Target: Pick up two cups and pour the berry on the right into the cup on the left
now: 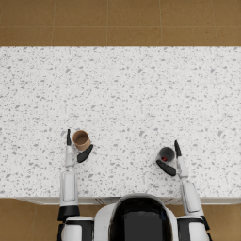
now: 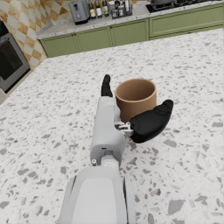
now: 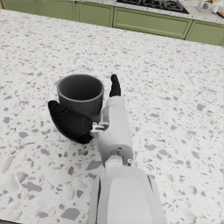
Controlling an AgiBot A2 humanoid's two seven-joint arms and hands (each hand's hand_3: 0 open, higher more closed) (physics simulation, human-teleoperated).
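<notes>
The gray cup stood upright on the speckled table, at 5 o'clock in the head view, with a red berry inside. The right hand flanked it, fingers spread on both sides; contact could not be confirmed. The brown cup stood upright at 8 o'clock, well apart. The left hand bracketed it likewise, fingers apart. Green cabinets lined the far wall.

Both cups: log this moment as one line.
left hand open beside brown cup | right hand open beside grey cup | berry inside | cups on counter
</notes>
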